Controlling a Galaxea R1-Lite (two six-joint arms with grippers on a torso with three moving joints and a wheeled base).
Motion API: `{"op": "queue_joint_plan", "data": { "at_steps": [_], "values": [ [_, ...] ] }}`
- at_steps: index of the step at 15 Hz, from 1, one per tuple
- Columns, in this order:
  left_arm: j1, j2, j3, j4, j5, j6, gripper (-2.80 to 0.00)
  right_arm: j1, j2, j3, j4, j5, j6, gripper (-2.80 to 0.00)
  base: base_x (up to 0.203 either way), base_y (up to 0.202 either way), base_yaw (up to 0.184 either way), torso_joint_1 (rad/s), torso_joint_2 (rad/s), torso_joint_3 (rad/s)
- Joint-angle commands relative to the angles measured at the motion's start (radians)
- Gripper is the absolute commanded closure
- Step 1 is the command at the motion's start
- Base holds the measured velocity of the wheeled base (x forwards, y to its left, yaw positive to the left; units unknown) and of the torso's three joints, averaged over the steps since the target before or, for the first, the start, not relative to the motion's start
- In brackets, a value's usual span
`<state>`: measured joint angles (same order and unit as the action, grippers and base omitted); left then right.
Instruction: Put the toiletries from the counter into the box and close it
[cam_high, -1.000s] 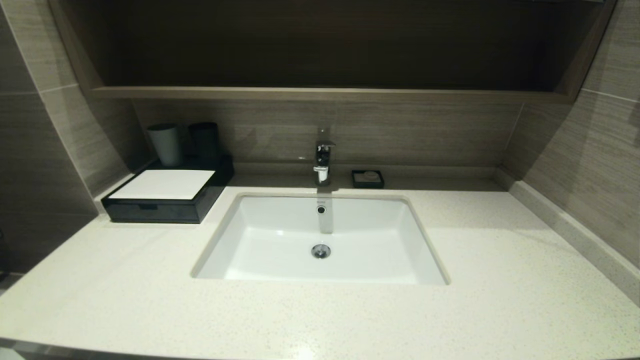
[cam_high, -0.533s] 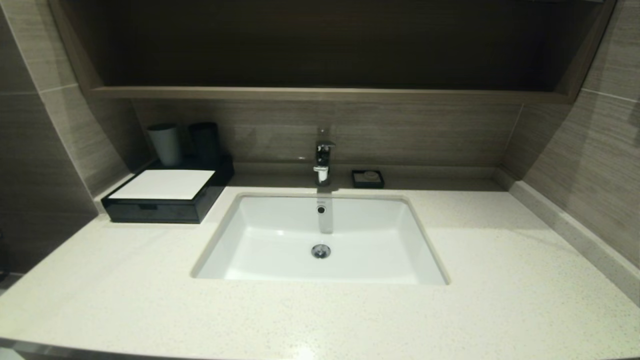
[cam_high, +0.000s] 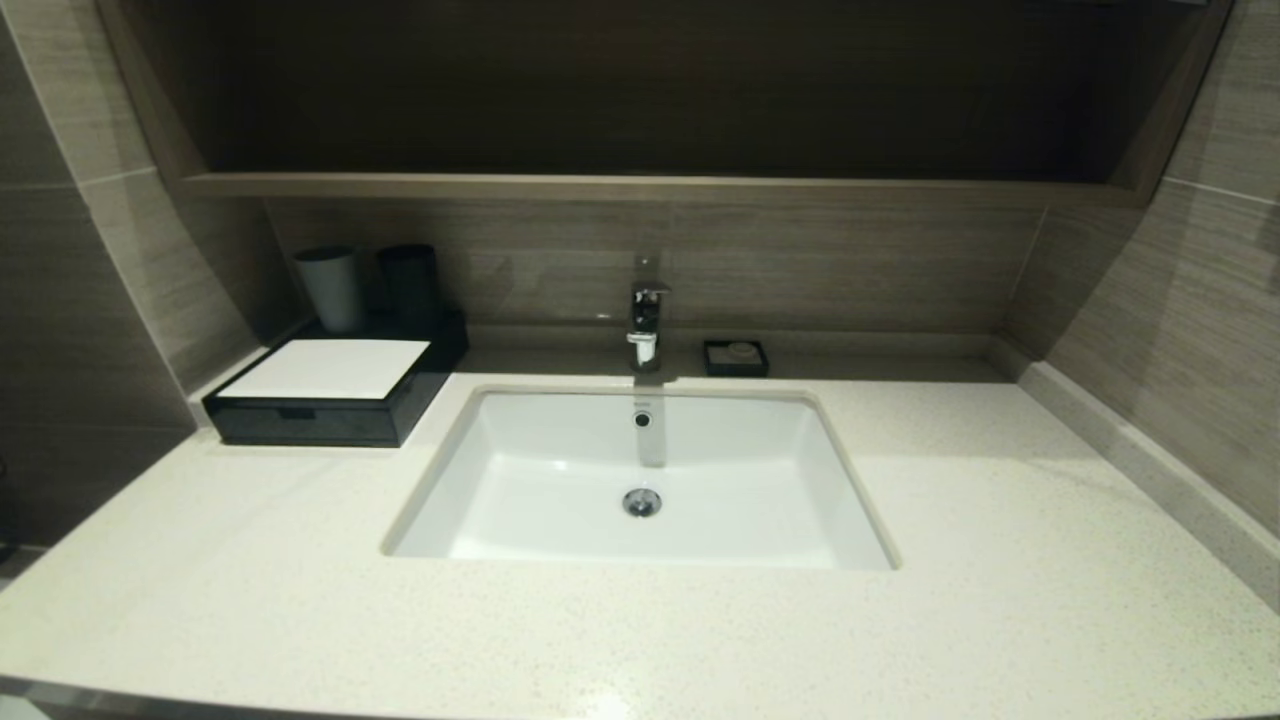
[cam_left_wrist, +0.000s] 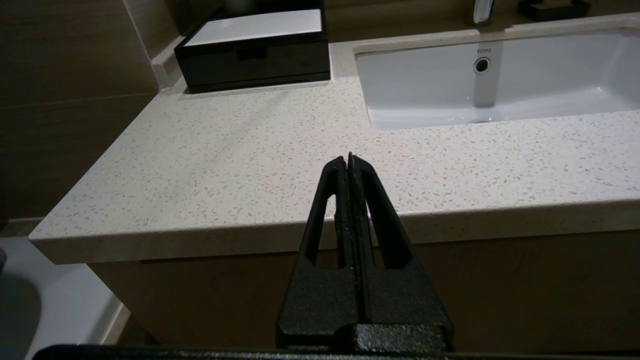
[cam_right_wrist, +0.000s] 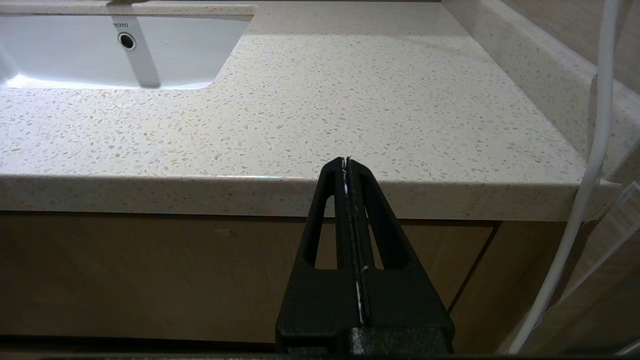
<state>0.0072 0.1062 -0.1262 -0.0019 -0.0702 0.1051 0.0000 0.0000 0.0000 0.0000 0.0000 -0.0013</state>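
Both black grippers, left (cam_left_wrist: 349, 161) and right (cam_right_wrist: 346, 162), are hanging pressed shut, holding nothing, above and just in front of the speckled countertop's (cam_left_wrist: 240, 165) front edge; the glossy black white-topped box (cam_left_wrist: 255, 47) is sitting far ahead of the left one.

Pale speckled stone vanity top (cam_high: 1000, 560) fills the lower frame. White rectangular undermount basin (cam_high: 560, 510) at centre, chrome faucet (cam_high: 646, 325) at its rear. Walls: grey-brown horizontal-grain tile (cam_high: 1200, 310) on both sides and behind. Dark recessed niche (cam_high: 660, 90) across the top of the frame. Wood-tone cabinet front (cam_right_wrist: 150, 270) below the top's edge.
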Motion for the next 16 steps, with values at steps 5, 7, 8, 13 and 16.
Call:
{"op": "queue_joint_plan", "data": {
  "at_steps": [5,7,8,13,16],
  "values": [
    [0.000,0.003,0.080,-0.036,0.004,0.016,0.00,0.000,0.000,0.000,0.000,0.000,0.000,0.00,0.000,0.000,0.000,0.000,0.00,0.000],
    [0.000,0.003,0.099,-0.036,0.004,0.016,0.00,0.000,0.000,0.000,0.000,0.000,0.000,0.00,0.000,0.000,0.000,0.000,0.00,0.000],
    [0.000,0.003,0.111,-0.036,0.006,0.018,0.00,0.000,0.000,0.000,0.000,0.000,0.000,0.00,0.000,0.000,0.000,0.000,0.00,0.000],
    [0.000,0.002,0.129,-0.037,0.027,0.018,0.00,0.000,0.000,0.000,0.000,0.000,0.000,0.00,0.000,0.000,0.000,0.000,0.00,0.000],
    [0.000,0.001,0.145,-0.075,0.032,0.015,0.00,0.000,-0.001,0.000,0.000,0.000,0.000,0.00,0.000,0.000,0.000,0.000,0.00,0.000]
  ]
}}
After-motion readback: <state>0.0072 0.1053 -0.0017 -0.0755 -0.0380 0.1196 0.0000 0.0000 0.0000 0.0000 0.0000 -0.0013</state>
